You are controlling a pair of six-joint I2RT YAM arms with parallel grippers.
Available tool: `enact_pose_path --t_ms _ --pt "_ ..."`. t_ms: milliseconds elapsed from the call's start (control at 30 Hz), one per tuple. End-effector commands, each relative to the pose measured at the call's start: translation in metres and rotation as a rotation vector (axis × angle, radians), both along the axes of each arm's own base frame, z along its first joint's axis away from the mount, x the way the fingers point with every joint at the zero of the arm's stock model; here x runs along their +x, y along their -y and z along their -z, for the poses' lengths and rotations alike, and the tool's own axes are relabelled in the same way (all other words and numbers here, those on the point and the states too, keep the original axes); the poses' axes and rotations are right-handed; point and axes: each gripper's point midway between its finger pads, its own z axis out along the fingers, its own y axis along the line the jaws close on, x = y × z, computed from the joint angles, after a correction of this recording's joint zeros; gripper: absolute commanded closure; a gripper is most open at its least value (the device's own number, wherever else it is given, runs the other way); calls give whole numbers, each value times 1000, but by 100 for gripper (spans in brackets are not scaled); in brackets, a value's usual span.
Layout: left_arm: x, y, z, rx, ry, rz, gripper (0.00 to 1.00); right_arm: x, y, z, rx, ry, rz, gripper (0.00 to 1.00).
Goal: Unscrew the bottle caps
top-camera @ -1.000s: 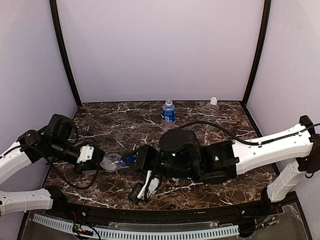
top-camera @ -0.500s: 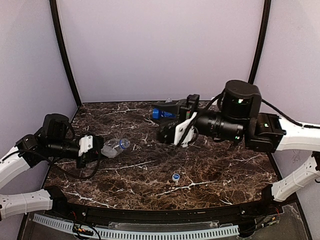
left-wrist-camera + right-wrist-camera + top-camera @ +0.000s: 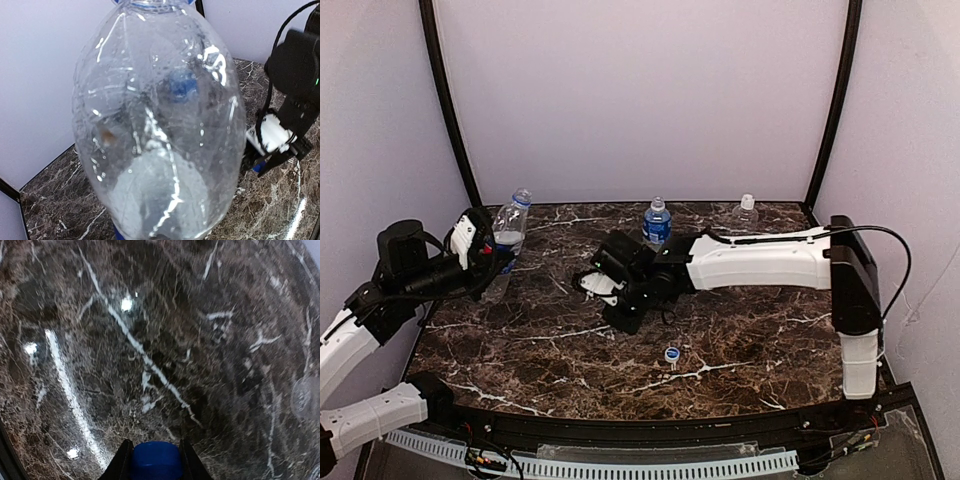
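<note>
left gripper (image 3: 495, 262) clamps a clear plastic bottle with a blue label (image 3: 510, 222), nearly upright, droplets beading its inner wall. right gripper (image 3: 155, 446) pinches a small round blue plastic cap (image 3: 156, 464) between its jaws.

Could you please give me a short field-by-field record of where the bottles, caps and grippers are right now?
left gripper: shut on held bottle, near upright, left rear
right gripper: shut on blue cap, low over table centre
loose cap: on table, front centre
labelled bottle: upright, rear centre, uncapped
plain bottle: upright, rear right, white cap on
</note>
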Motion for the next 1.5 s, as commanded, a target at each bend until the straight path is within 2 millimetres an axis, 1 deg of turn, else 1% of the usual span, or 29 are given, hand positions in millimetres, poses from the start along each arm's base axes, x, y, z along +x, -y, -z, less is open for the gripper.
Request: enact_pose_path --t_ms 0,133,267,367,433,533,600,633,700,733,767,800,833,867,900,933,1000,1033,1067,1100,1200,1233,1267,1300,1333,1367,1400,1467 --pt "0 -3 8 -55 -40 -24 79 -19 31 30 -165 -184 146 100" --pt "1 -2 8 -61 -32 -18 79 -21 30 59 -227 -220 166 100" --pt "0 1 9 -58 -33 1 79 -35 28 84 -287 -266 142 100" --pt "1 1 8 -56 -28 4 79 -43 26 93 -304 -282 122 100" --pt "1 2 8 -52 -25 4 79 -47 24 96 -309 -289 114 99" --pt "1 2 9 -51 -23 7 79 -50 23 96 -310 -294 101 97" --pt "1 2 9 -50 -23 10 79 -52 22 98 -316 -300 85 93" --pt "1 3 9 -50 -23 12 79 -53 23 100 -321 -300 78 88" --pt "1 3 8 -50 -23 16 79 -55 24 103 -338 -303 68 72" --pt "1 4 8 -50 -22 19 79 -55 24 103 -345 -303 68 63" --pt "0 4 8 -50 -22 21 79 -54 24 101 -346 -296 65 56" --pt "-1 5 8 -49 -24 33 79 -54 23 98 -340 -292 60 51" --pt "-2 6 7 -48 -23 40 78 -53 21 93 -329 -284 60 40" --pt "-5 9 8 -44 -22 62 78 -51 18 89 -317 -273 66 33" --pt "-6 9 8 -42 -21 70 78 -48 16 84 -304 -263 70 23" --pt "-8 11 9 -43 -22 86 78 -47 13 79 -293 -253 66 19" --pt "-12 14 9 -45 -28 110 78 -44 7 63 -258 -233 56 17" --pt "-16 16 10 -44 -34 132 78 -43 3 51 -234 -219 43 16" --pt "-18 18 9 -44 -33 149 77 -41 -1 36 -199 -200 29 16" --pt "-23 21 10 -42 -40 182 77 -38 -7 13 -146 -169 13 16" --pt "-34 28 3 -47 -31 260 76 -30 -22 -59 53 -49 -54 17" --pt "-40 32 -1 -50 -23 302 75 -30 -28 -87 152 -18 -89 17" --pt "-43 34 -2 -52 -20 320 75 -32 -40 -120 297 9 -133 16" --pt "-47 36 -5 -56 -15 350 75 -36 -37 -141 382 -2 -161 16" --pt "-49 37 -6 -59 -15 362 75 -37 -44 -178 546 18 -200 16" --pt "-52 39 -7 -60 -17 381 75 -40 -44 -202 662 20 -230 16" --pt "-54 40 -8 -60 -18 393 75 -44 -43 -222 755 21 -269 17" --pt "-59 42 -7 -57 -24 419 75 -51 -42 -256 913 62 -334 18"
